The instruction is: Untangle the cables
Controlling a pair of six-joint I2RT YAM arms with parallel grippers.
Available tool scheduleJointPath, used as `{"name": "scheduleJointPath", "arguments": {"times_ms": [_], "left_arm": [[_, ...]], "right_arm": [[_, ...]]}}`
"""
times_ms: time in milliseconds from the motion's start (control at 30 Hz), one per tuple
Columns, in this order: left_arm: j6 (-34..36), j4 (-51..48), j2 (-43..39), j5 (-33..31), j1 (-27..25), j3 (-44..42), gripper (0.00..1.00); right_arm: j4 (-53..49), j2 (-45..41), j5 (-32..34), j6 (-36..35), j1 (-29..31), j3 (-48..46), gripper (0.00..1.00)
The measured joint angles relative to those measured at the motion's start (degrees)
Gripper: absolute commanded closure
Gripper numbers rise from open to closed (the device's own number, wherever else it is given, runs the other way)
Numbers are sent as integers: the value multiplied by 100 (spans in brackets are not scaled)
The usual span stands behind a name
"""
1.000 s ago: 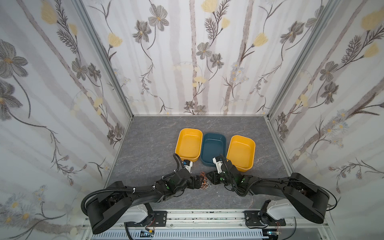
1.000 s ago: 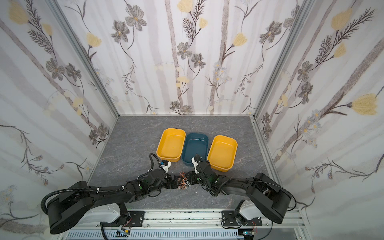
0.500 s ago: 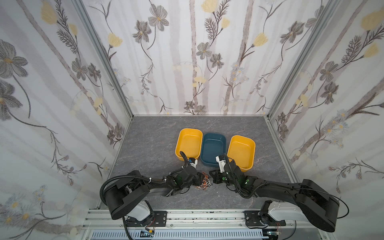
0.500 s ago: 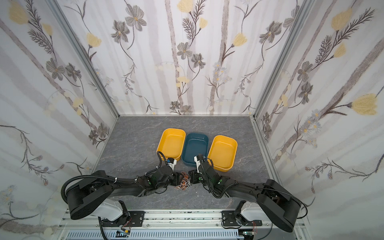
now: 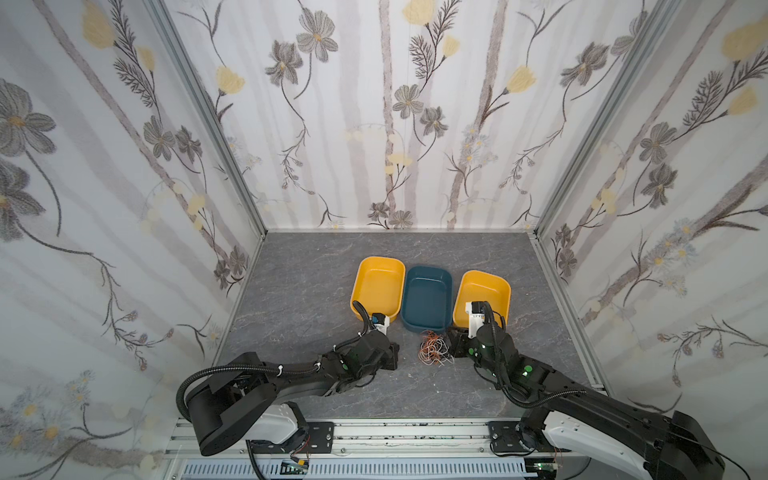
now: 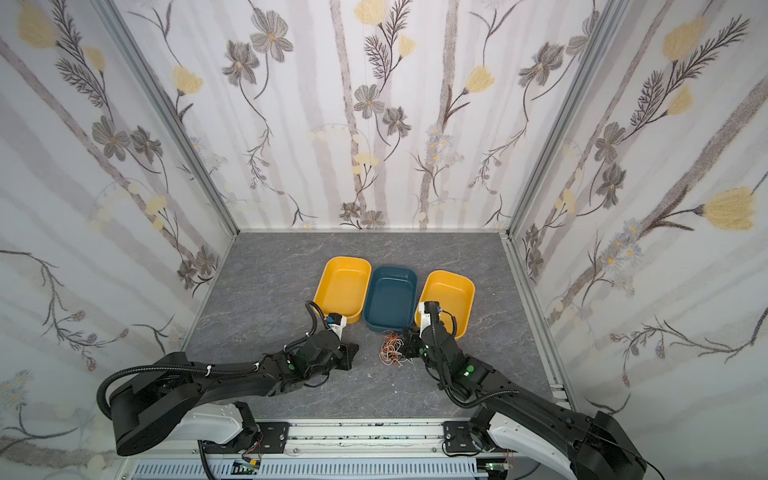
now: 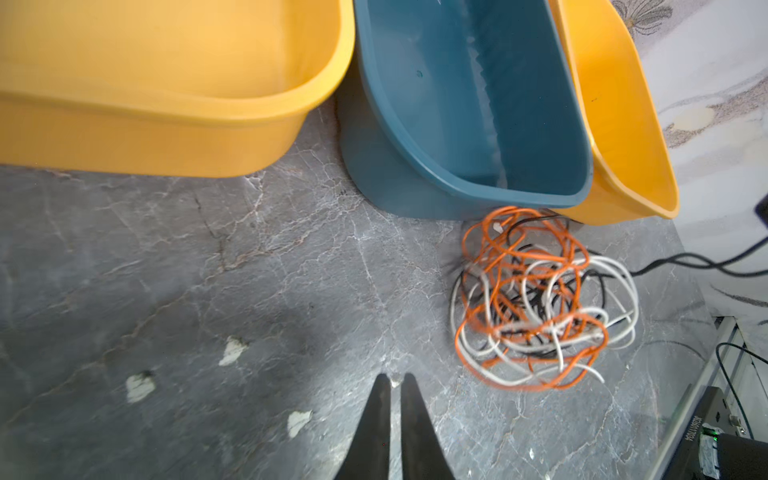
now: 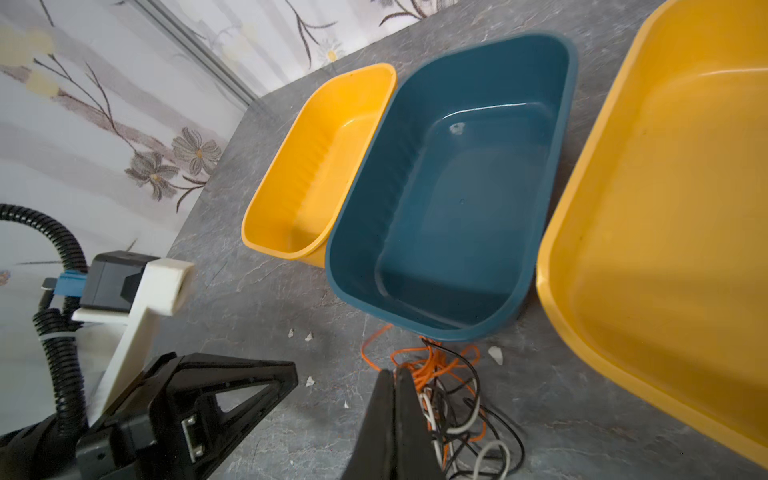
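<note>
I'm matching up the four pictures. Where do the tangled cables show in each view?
Top view: cables at the blue tray's near end, between the arms.
Top view: same spot, at the tray's near end.
Left wrist: cables at the tray's foot, where it meets a yellow tray.
Right wrist: cables beside the right end effector, before the tray.
Shared landmark: the blue tray.

Orange, white and black cables (image 5: 432, 349) on a grey bench (image 5: 316, 291) veined like marble and flecked with white. Three plain trays: a yellow tray (image 5: 378, 286), a teal-blue tray (image 5: 426, 299) and a second yellow tray (image 5: 486, 289). The walls (image 5: 374, 124) are white with grey stripes, grey-brown flowers and pale yellow blooms. The left arm (image 5: 291, 374) and right arm (image 5: 582, 399) are black.
</note>
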Motion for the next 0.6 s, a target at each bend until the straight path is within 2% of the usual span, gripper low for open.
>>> {"name": "scheduleJointPath", "arguments": {"times_ms": [100,200,267,300,400,600], "left_arm": [[20,-120,-273,-57,11,-66,86],[63,-146,-610,17,37,-223,61],[164,2,-726,199,46,-295,48],[175,98,-737,321,46,-313,45],[328,483,-634,809,31,-295,38],[411,1303,85,1497,-120,-101,34]], "right_arm": [[-138,-363,17,-35,-186,-48,100],[-219,-525,-188,-138,-404,-57,100],[-219,-538,-389,-142,-433,-31,100],[-216,-535,-586,-162,-431,-7,100],[-90,-529,-1088,-168,-431,26,100],[446,-448,-2094,87,-424,109,100]]}}
